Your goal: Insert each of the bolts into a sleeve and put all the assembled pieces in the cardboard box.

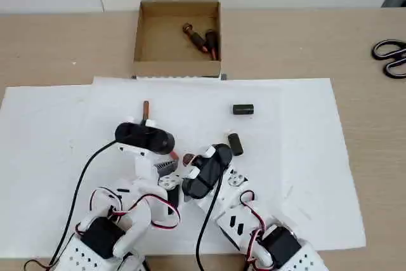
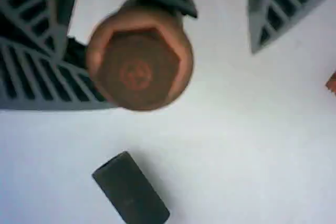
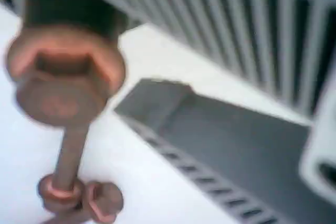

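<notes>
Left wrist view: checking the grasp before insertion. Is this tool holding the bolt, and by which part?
Cannot be told: the bolt sits head-on between the fingers of the open tool, its shank hidden behind the head.

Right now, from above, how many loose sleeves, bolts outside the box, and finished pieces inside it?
Loose black cylindrical sleeves on the white paper: 2
Copper-coloured metal bolts outside the brown cardboard box: 3
Bolt-in-sleeve pieces in that box: 2
Total: 7

Open cardboard box (image 1: 158,42) at far centre holds two assembled pieces (image 1: 204,41); nearer lie two black sleeves (image 1: 243,109) and a copper bolt (image 1: 146,108).
</notes>
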Available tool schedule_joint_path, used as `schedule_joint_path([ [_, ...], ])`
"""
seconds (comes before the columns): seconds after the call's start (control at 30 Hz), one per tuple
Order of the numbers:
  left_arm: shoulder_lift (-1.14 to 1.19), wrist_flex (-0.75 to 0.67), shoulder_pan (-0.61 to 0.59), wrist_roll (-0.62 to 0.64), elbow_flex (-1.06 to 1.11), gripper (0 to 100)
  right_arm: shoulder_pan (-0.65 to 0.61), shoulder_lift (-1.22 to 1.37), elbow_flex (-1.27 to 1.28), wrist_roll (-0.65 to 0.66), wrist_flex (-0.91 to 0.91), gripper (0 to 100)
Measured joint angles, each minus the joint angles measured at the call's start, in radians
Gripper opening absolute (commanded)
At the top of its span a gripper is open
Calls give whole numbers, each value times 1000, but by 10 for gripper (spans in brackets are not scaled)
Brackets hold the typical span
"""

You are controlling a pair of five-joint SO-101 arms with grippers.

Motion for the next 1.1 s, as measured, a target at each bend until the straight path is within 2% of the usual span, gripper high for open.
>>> schedule_joint_path([
  [0.33, 2, 92, -5, -8, -164, 239, -8, -3, -3, 0, -2, 2],
  [0.47, 0, 92, -91, -25, -203, 206, -11, -3, -3, 0, -2, 2],
  [0.63, 0, 92, -173, -54, -204, 1, -11, -3, -3, 0, -2, 2],
  [0.87, 0, 92, -272, -54, -204, 6, 8, -3, -3, 0, -2, 2],
  [0.97, 0, 92, -350, -74, -176, 6, 66, -3, -3, 0, -2, 2],
  [1.1, 0, 92, -466, -176, -61, 6, 173, 0, -3, 0, -2, 2],
])
